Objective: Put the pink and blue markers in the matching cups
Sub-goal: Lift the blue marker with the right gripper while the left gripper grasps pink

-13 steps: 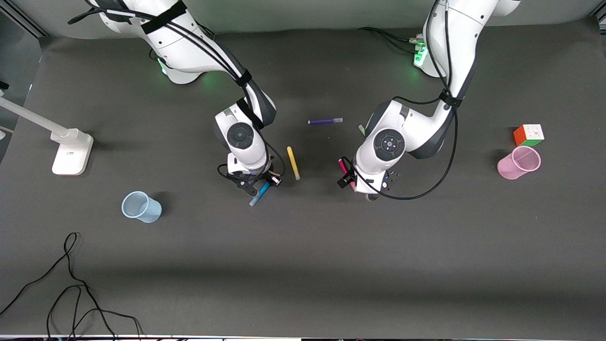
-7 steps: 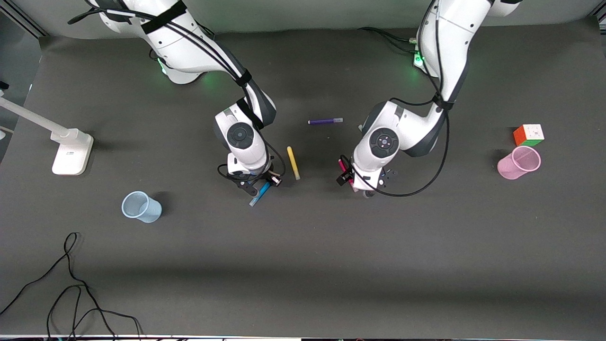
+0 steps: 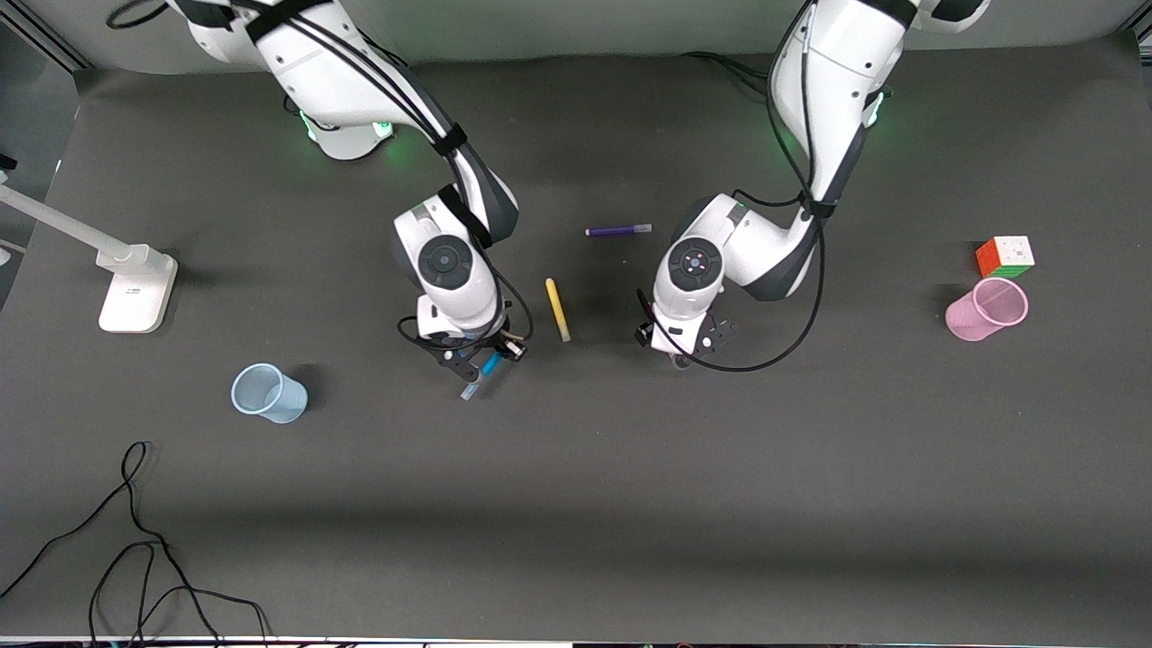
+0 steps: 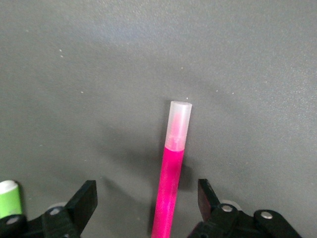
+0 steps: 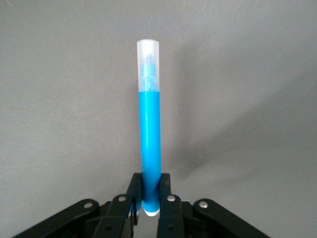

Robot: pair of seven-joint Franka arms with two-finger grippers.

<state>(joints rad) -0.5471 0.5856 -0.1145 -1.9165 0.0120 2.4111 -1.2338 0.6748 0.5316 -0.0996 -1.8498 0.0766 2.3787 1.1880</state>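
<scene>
**Lifting the blue marker while the pink one waits between wide fingers**

Front view: right gripper has carried the blue marker slightly toward the blue cup; left gripper has shifted over the pink marker, far from the pink cup

Left wrist view: fingers spread, straddling the pink marker on the table, not yet gripping it

Right wrist view: fingers pinch the blue marker's end

- A matt, dark grey, cloth-like table cover is being shown.
- Smooth plastic is being seen on the blue marker and pink marker, each with a frosted translucent cap.
- Translucent plastic is being displayed by the blue cup and pink cup.
- Glossy white shells are being shown on both arms.
</scene>
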